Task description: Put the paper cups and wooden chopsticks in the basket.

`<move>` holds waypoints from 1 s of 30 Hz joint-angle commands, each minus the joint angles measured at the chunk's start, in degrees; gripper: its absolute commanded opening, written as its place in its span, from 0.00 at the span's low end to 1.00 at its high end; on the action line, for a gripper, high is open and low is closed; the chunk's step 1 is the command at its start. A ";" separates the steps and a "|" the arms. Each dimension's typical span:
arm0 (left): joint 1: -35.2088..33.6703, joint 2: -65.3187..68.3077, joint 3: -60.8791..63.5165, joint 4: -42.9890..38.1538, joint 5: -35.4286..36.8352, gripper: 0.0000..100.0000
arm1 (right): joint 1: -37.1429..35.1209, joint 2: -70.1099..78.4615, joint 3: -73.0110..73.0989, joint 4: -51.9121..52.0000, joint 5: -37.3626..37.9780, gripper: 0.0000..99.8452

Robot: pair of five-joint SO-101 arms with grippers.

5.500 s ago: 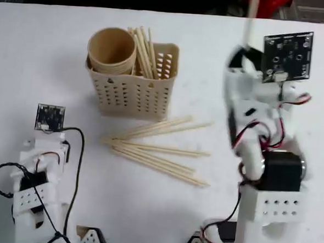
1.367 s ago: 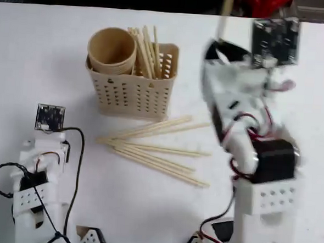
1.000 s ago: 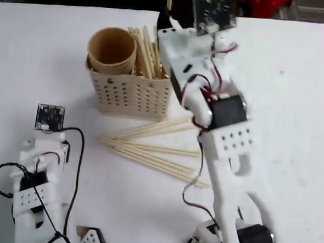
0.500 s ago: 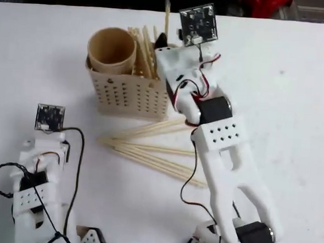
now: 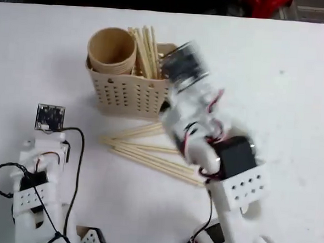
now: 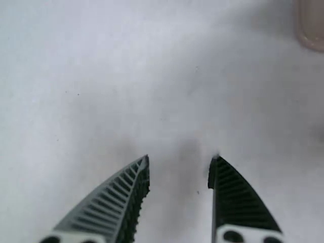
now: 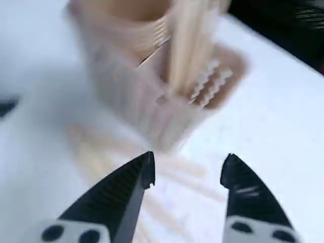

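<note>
A white table [image 5: 296, 80] bears everything. The right arm [image 5: 226, 158] leans in over the near right corner of the basket [image 5: 131, 95], its wrist blurred. The left arm [image 5: 38, 169] sits folded at the near left, well apart from the basket.

The basket stands upright toward the far side and holds stacked cups [image 5: 111, 49] in its left half. A bundle of chopsticks [image 5: 145, 46] stands just beside them.

Loose chopsticks [image 5: 149, 154] lie fanned on the table in front of the basket, partly under the right arm.

The right gripper [image 7: 188, 167] is spread wide and empty, above the loose chopsticks, with the basket just beyond its tips. The left gripper [image 6: 179, 167] is also parted, holding nothing, over bare table.
</note>
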 commanded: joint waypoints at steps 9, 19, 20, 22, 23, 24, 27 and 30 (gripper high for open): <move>0.66 -0.92 -0.18 -1.14 -0.62 0.20 | -12.00 14.99 23.74 -13.93 13.45 0.21; 0.66 -0.92 -0.18 -1.14 -0.62 0.20 | -11.21 30.02 29.45 -29.93 16.53 0.21; 0.66 -0.92 -0.18 -1.14 -0.62 0.20 | -11.12 31.25 29.36 -30.81 16.53 0.21; 0.66 -0.92 -0.18 -1.05 -0.62 0.20 | -10.77 33.19 29.27 -32.04 16.53 0.21; 0.66 -0.92 -0.18 -1.05 -0.62 0.20 | -10.59 33.98 29.27 -32.22 16.53 0.21; 0.66 -0.92 -0.18 -1.05 -0.62 0.20 | -10.51 34.51 29.27 -32.22 16.53 0.20; 0.66 -0.92 -0.18 -1.05 -0.62 0.20 | -10.51 35.12 29.27 -32.48 16.53 0.20; 0.66 -0.92 -0.18 -1.05 -0.62 0.20 | -10.51 34.95 29.27 -32.48 16.53 0.14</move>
